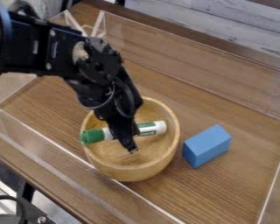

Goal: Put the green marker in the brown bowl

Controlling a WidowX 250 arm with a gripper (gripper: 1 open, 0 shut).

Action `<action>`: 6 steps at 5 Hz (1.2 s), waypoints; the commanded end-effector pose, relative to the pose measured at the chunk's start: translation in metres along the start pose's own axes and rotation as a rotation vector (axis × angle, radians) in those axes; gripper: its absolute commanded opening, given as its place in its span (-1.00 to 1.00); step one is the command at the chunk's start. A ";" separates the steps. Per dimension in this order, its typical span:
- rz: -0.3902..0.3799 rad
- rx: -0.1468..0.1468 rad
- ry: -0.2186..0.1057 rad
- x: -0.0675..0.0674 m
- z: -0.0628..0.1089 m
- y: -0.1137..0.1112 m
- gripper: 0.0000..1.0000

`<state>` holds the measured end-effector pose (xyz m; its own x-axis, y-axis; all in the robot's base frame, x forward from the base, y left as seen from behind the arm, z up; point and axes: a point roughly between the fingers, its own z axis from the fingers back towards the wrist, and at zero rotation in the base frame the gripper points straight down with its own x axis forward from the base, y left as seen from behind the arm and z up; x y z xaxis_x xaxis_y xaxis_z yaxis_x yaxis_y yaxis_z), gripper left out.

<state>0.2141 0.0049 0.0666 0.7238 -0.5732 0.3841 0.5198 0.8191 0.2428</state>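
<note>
The green marker (147,129) has a white barrel and a dark green cap (94,136) at its left end. It lies nearly level inside the brown bowl (164,156), a round light-brown wooden bowl near the table's front. My gripper (126,135) reaches down into the bowl from the upper left, its dark fingers shut on the marker's middle. The fingers hide part of the barrel.
A small blue block (206,144) sits on the wooden table just right of the bowl. Clear plastic walls (38,144) fence the table on all sides. The black arm (60,57) fills the upper left.
</note>
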 end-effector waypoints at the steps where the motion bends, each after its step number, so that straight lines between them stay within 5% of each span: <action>1: -0.002 0.003 -0.011 0.008 0.001 0.000 1.00; 6: 0.064 -0.063 0.028 0.014 0.001 -0.005 1.00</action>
<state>0.2114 -0.0078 0.0620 0.7805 -0.5234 0.3418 0.5075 0.8498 0.1422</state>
